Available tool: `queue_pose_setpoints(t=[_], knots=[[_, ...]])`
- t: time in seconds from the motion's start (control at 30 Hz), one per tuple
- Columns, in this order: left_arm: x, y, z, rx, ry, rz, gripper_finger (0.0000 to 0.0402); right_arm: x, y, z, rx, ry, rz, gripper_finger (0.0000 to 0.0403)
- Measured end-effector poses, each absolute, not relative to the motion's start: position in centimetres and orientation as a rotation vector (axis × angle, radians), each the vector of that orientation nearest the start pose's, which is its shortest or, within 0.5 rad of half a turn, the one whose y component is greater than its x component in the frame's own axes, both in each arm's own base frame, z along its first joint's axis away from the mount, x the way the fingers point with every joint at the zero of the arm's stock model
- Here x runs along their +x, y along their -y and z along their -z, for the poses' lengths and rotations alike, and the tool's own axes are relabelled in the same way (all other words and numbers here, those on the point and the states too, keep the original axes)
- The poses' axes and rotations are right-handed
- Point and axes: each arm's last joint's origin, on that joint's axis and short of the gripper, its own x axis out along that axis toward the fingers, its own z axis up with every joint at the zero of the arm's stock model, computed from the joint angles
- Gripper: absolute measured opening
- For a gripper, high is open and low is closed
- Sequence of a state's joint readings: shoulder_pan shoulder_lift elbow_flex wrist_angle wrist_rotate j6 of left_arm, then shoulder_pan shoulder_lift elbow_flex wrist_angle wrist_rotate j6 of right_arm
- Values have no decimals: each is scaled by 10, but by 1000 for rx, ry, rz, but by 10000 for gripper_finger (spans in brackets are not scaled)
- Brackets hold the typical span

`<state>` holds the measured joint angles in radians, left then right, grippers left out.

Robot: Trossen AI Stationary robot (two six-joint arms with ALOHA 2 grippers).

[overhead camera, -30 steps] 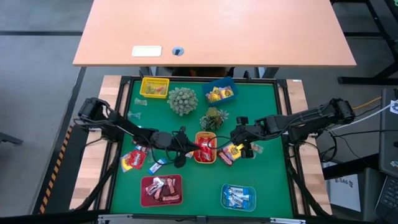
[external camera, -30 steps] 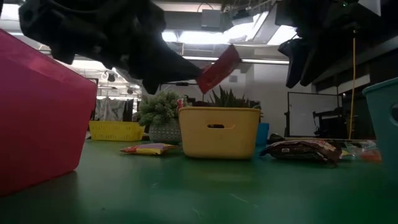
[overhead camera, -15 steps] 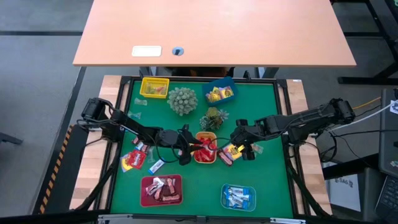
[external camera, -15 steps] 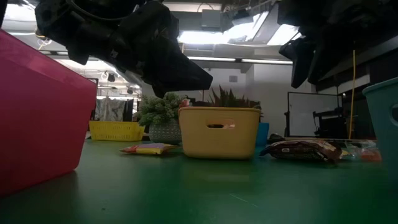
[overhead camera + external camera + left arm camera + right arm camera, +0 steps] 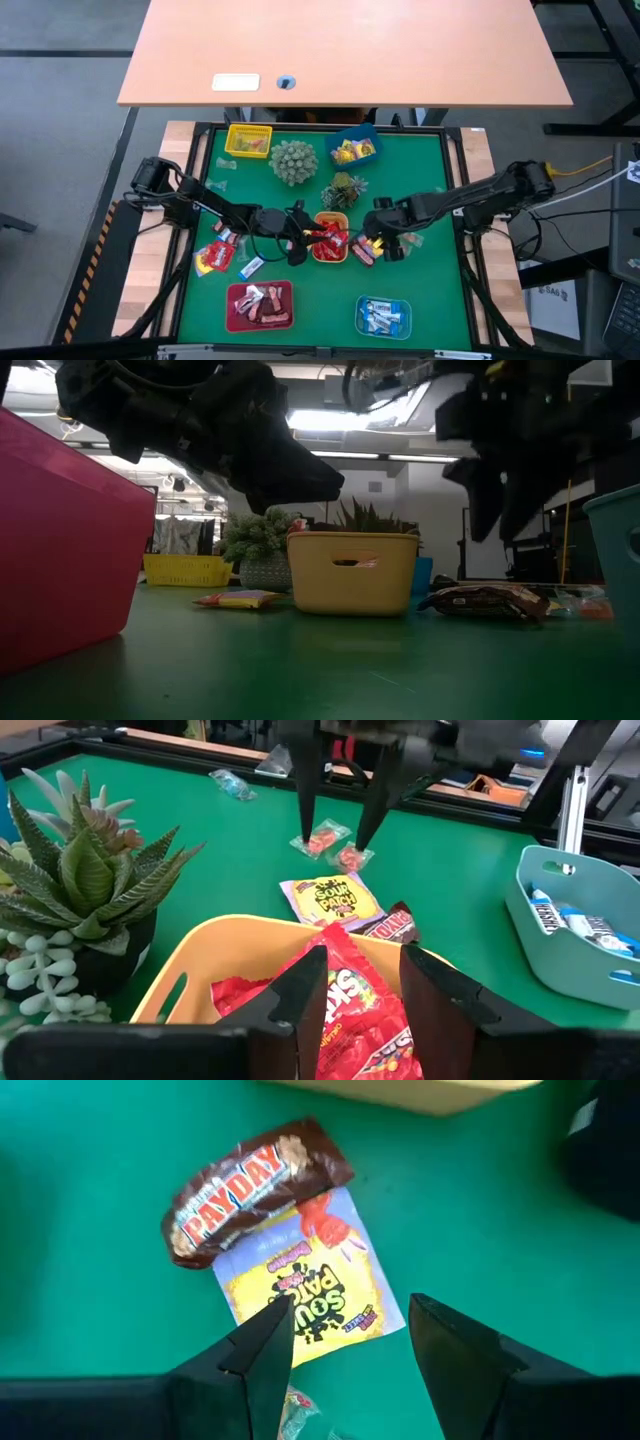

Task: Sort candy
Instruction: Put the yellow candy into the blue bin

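Note:
An orange-yellow tray [image 5: 331, 215] in the middle of the green mat holds red candy packets [image 5: 350, 1020]. My left gripper [image 5: 308, 236] stands open just over the tray's left rim; in the left wrist view its fingers frame the top red packet without touching it. To the tray's right, a yellow candy packet [image 5: 310, 1295] and a brown candy bar [image 5: 250, 1185] lie flat on the mat. The bar overlaps the packet's edge. My right gripper [image 5: 378, 240] hangs open above them, pointing down, its fingers on either side of the yellow packet.
A red tray [image 5: 232, 318] and a teal tray [image 5: 362, 326] with candy stand near the front edge; a yellow tray [image 5: 232, 131] and a blue tray [image 5: 335, 139] stand at the back. A spiky green ball [image 5: 293, 161] and a succulent [image 5: 344, 189] sit behind the middle tray. Loose candy [image 5: 214, 256] lies left.
My left gripper has opened and let go of a red packet that it held in the air; the packet has dropped into the orange-yellow tray. My right gripper has come down toward the yellow packet and brown bar, staying open.

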<state>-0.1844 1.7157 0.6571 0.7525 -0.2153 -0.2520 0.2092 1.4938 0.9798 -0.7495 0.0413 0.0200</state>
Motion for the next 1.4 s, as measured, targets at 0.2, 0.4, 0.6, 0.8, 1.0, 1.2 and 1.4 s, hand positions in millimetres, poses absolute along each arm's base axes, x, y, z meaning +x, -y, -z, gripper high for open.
queue_pose_setpoints(t=[0.2, 0.4, 0.6, 0.8, 1.0, 1.2, 1.4], knots=[[318, 53, -152, -189, -294, -68, 115, 275, -55, -182, -190, -1345, -82, 198], [318, 53, -152, -189, -294, -69, 115, 281, -54, -162, -195, -1420, -73, 198], [318, 53, -152, -190, -294, -69, 115, 286, -46, -149, -170, -1466, -96, 198], [318, 53, -152, -189, -296, -69, 115, 288, -43, -146, -118, -1473, -124, 164], [318, 53, -151, -189, -296, -69, 115, 288, -44, -146, -130, -1471, -156, 84], [318, 53, -151, -189, -296, -69, 115, 288, -44, -146, -126, -1472, -163, 10], [313, 52, -164, -96, -286, -56, 114, 287, -44, -146, -126, -1472, -163, 12]])
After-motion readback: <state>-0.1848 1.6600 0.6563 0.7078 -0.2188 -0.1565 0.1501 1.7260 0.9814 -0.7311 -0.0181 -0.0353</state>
